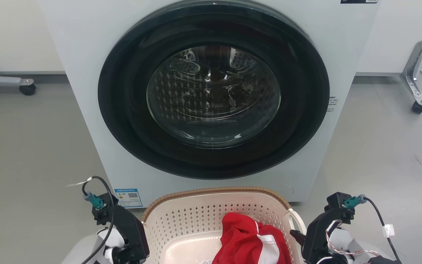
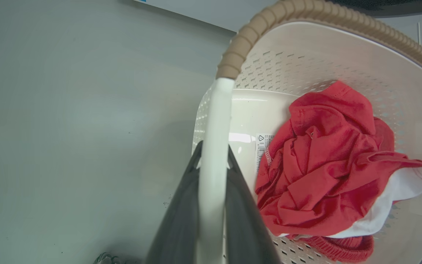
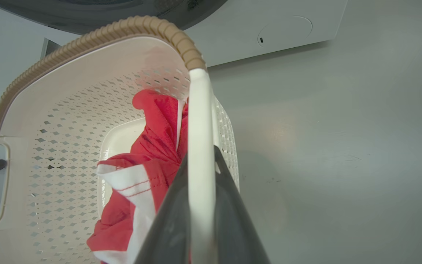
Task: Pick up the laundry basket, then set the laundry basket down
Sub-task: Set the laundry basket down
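Bright, even lighting is recorded. Reflections are seen in the door glass (image 1: pixel 213 97). Wrist views are bowed at edges; close fingers (image 2: pixel 181 220) are blurred.

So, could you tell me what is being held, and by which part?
The laundry basket, by its white side handles: left gripper on one, right gripper on the other.

The head view's bottom edge cuts off the near half of the laundry basket (image 1: pixel 196 216) and the lower part of the red garment (image 1: pixel 245 238) in it; its top edge cuts the washer (image 1: pixel 86 73). Print on the washer's blue sticker (image 1: pixel 128 198) is too small to read. In the left wrist view the white handle (image 2: pixel 214 117) hides the inner faces of the left claw (image 2: pixel 214 146), and the garment covers part of a printed label (image 2: pixel 262 141) on the basket's bottom.
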Motion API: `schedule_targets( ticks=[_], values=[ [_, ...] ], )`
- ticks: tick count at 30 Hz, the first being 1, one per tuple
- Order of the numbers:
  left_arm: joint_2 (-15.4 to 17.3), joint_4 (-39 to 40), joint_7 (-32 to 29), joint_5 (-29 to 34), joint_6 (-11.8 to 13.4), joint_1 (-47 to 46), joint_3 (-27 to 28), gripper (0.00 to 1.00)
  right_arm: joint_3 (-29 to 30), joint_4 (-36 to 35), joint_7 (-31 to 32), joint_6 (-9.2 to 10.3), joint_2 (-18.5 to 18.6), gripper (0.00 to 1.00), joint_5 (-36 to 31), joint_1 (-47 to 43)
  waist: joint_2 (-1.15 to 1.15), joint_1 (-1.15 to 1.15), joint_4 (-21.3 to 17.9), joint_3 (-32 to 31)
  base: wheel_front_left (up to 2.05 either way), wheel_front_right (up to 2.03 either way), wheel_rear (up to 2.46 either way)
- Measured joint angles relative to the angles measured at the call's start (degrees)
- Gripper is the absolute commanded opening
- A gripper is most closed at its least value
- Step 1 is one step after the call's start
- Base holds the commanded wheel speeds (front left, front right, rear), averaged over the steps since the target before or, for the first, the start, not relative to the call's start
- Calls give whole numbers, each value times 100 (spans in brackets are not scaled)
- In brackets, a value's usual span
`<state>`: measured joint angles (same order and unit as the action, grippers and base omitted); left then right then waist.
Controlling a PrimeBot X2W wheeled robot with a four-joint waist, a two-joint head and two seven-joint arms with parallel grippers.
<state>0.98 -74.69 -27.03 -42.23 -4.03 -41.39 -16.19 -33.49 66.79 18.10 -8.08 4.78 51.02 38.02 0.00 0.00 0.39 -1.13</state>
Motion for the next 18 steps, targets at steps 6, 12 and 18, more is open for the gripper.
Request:
schedule_targets(
  ticks=[6, 12, 18],
  values=[
    [-9, 0, 76, 0, 0, 0, -9, 0, -36, -32, -9, 0, 22, 0, 43, -2, 0, 0, 10, 66, 0, 0, 0],
    [-40, 2, 203, -43, -1, -2, 8, 0, -41, -85, -110, -1, 64, 0, 65, -1, 0, 0, 17, 234, 0, 0, 0],
    [-56, 24, 338, -43, -2, -13, 3, 0, -73, -156, -210, -1, 101, 0, 91, 5, 0, 0, 10, 478, 0, 0, 0]
  ],
)
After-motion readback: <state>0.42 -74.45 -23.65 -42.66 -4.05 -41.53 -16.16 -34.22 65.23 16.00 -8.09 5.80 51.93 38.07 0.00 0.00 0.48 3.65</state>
